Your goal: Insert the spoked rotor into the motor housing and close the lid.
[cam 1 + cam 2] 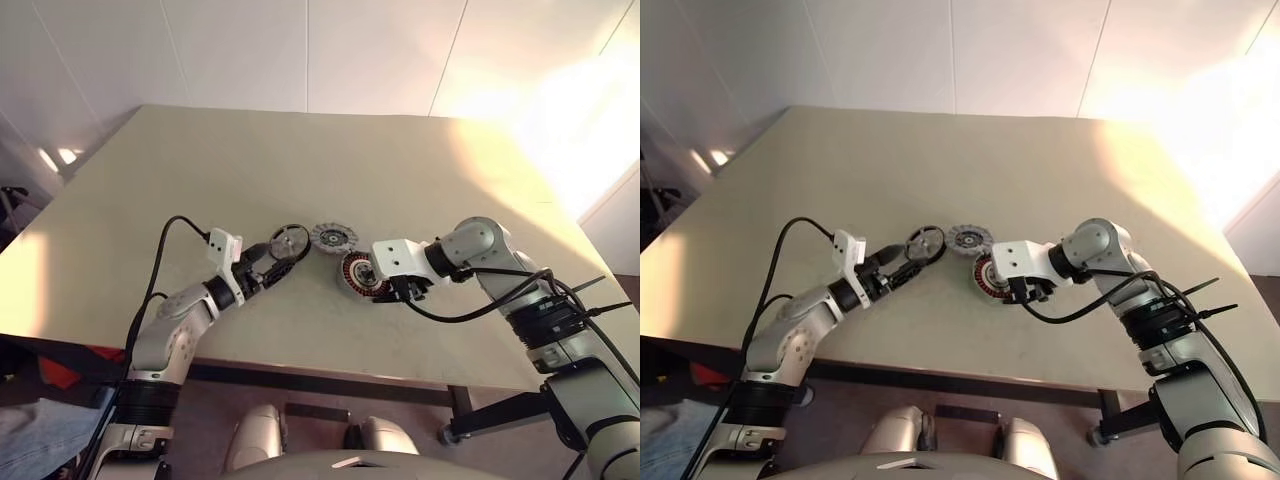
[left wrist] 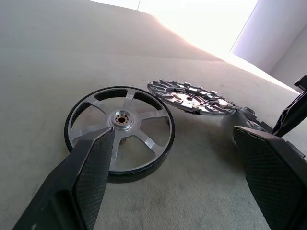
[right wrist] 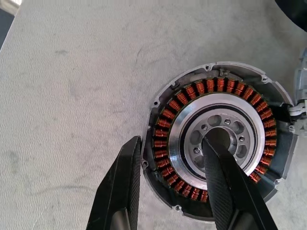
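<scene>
The spoked rotor [image 2: 120, 125], a pale wheel with a dark rim, is tipped up at a slant. My left gripper [image 2: 173, 134] is open and level just short of it, one finger [image 2: 91, 167] overlapping the rotor's near rim, the other wide to the side. The lid [image 2: 192, 98], a grey ribbed disc, lies right beside the rotor. The motor housing [image 3: 218, 139], with its copper ring, sits next to the lid. My right gripper [image 3: 172, 143] points down at it, one finger in the pale centre and one outside the wall, partly open across the ring.
Everything rests on a beige table [image 1: 400, 170], with its front edge close to both arms. Black cables [image 1: 480, 300] hang along my right arm. White walls stand behind the table.
</scene>
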